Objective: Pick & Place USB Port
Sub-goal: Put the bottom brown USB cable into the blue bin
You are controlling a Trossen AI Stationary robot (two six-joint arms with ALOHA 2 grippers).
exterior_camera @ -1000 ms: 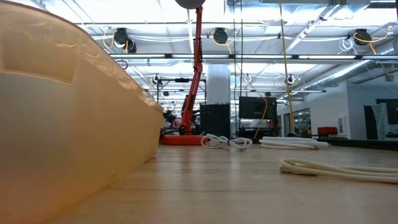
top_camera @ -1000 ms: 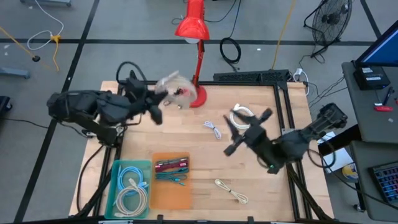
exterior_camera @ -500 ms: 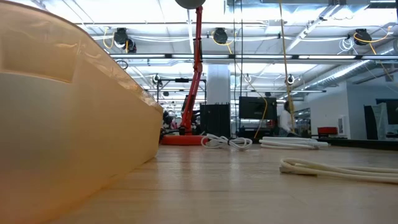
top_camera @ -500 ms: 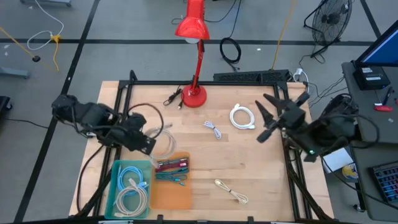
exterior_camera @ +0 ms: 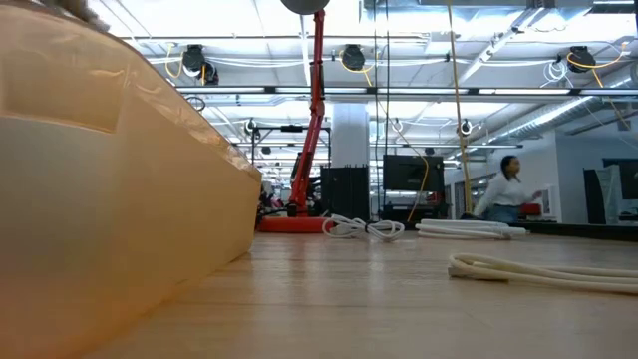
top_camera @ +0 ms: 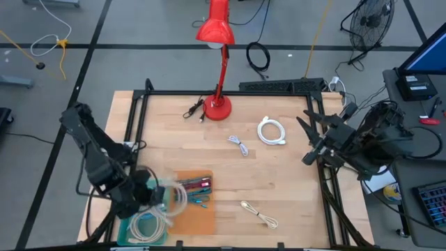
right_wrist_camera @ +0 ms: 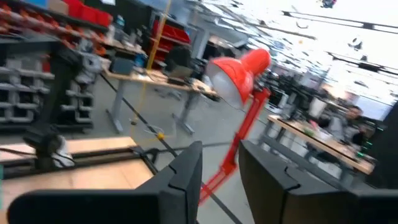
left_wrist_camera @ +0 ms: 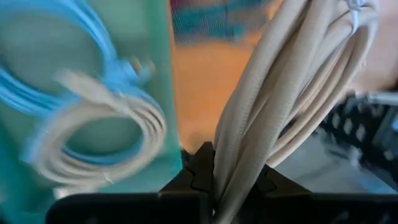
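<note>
Wooden tabletop (top_camera: 279, 188) w/ black frame rails, workshop floor all round. Near edge first: teal bin (top_camera: 139, 216) holding blue + white cable coils, and beside it the orange bin (top_camera: 198, 219) w/ red/teal cables at its far end. Left gripper (top_camera: 155, 197) hangs over the seam btwn the two bins, fingers closed on a cream cable bundle (left_wrist_camera: 280, 106); the left wrist view shows the loops pinched at the fingertips, w/ teal bin one side and orange bin the other. So the task's cable is in the air, above the bins, not yet set down.

Step in hand, as I read it: placing phase, carry done or nearly so, release pending. Next move calls for picking the correct bin (teal already has like-coloured white coils, so prob. that one, but can't be sure), lowering till the loops sit inside the wall, then opening. Bundle is floppy, loops could drape over the divider.

Further out: a small cream cable (top_camera: 259, 214) lies on the bare wood near the front, a short grey-white cable (top_camera: 240, 145) mid-table, a white coil (top_camera: 272, 131) beyond it, then the red lamp (top_camera: 217, 63) base at the far edge.

Right gripper (top_camera: 315, 139) is off at the right rail, clear of the work, fingers apart and holding nothing; right wrist view looks out at the lamp and room. Person (exterior_camera: 503, 194) far back in the low view.
</note>
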